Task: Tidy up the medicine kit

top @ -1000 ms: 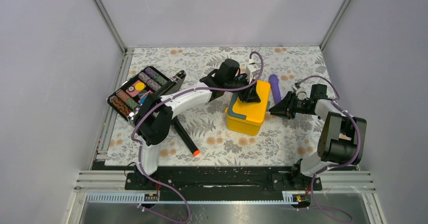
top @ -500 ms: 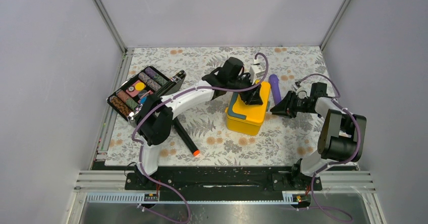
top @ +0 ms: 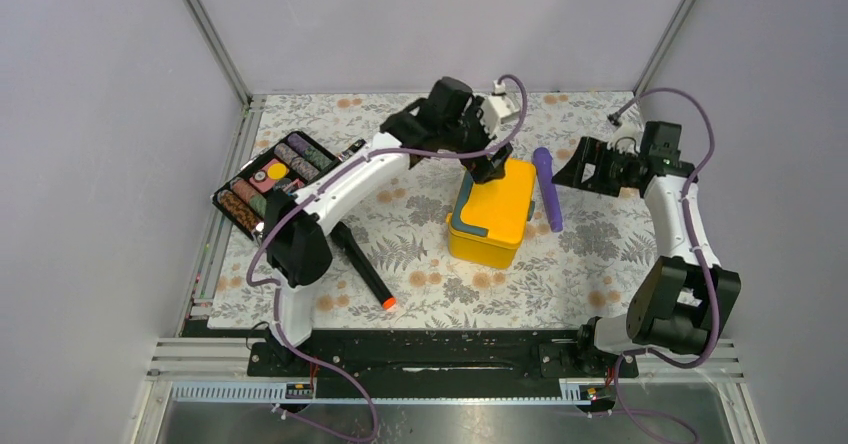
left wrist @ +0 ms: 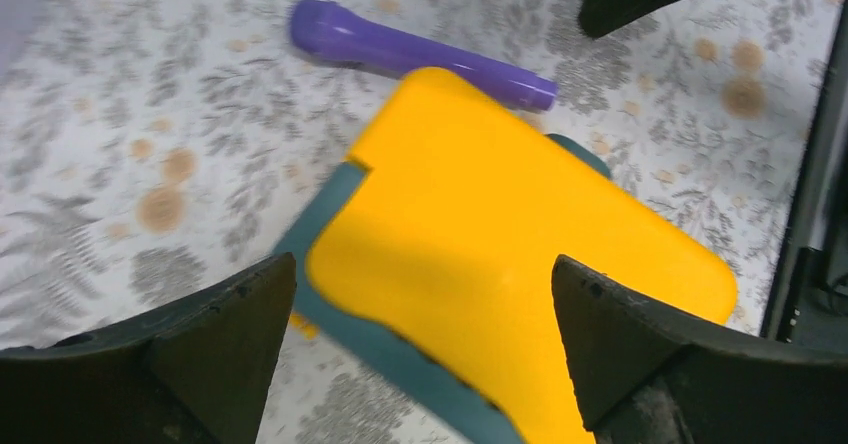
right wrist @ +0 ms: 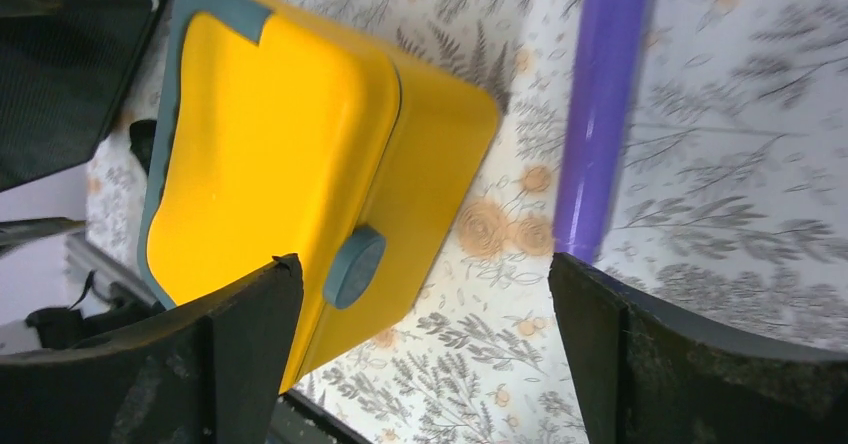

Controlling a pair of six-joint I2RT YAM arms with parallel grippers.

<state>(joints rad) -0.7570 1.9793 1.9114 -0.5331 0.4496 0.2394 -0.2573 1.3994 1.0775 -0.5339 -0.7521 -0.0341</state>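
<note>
The medicine kit (top: 492, 214) is a bright yellow box with teal trim, lid closed, standing on the floral mat at the centre. It also fills the left wrist view (left wrist: 520, 254) and the left half of the right wrist view (right wrist: 290, 154). My left gripper (top: 487, 167) hovers over the kit's far edge, open, with nothing between its fingers (left wrist: 230, 334). Off to the kit's right and raised above the mat, my right gripper (top: 575, 172) is open and empty, jaws spread wide in its wrist view.
A purple cylinder (top: 547, 186) lies just right of the kit, between it and my right gripper. A black tray of coloured rolls (top: 272, 182) sits at the left. A black marker with an orange tip (top: 362, 267) lies front left of the kit.
Both grippers opened wide. The left one lifted off the kit's lid and drew back toward the far side. The right arm swung up and away to the right.
</note>
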